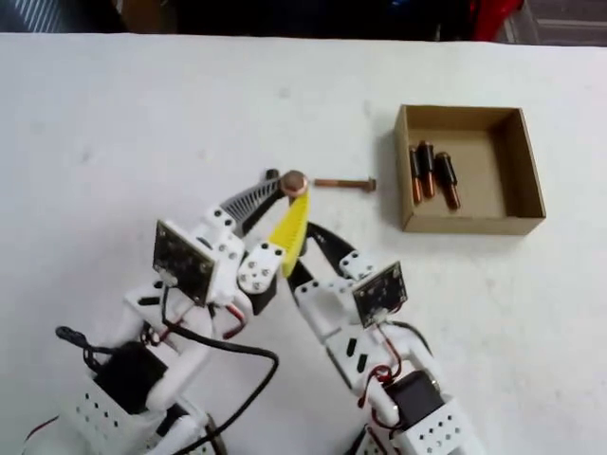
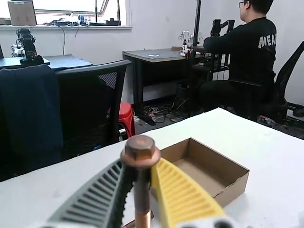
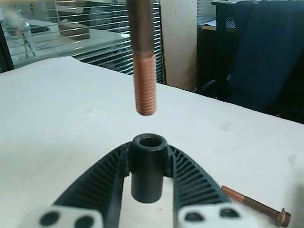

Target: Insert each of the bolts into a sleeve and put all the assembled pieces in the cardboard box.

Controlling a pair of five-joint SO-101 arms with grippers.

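Note:
My left gripper, one finger grey and one yellow, is shut on a copper bolt, held upright with its hex head up. Directly below it my right gripper is shut on a black sleeve, bore facing up. The bolt's threaded end hangs just above the bore, a small gap between them. A second bolt lies flat on the table, just right of the grippers. The cardboard box stands at the right and holds three assembled pieces.
The white table stretches wide to the left and behind. The loose bolt lies close beside my right gripper. The box wall stands a short way beyond the held bolt. Cables hang by the arms' bases.

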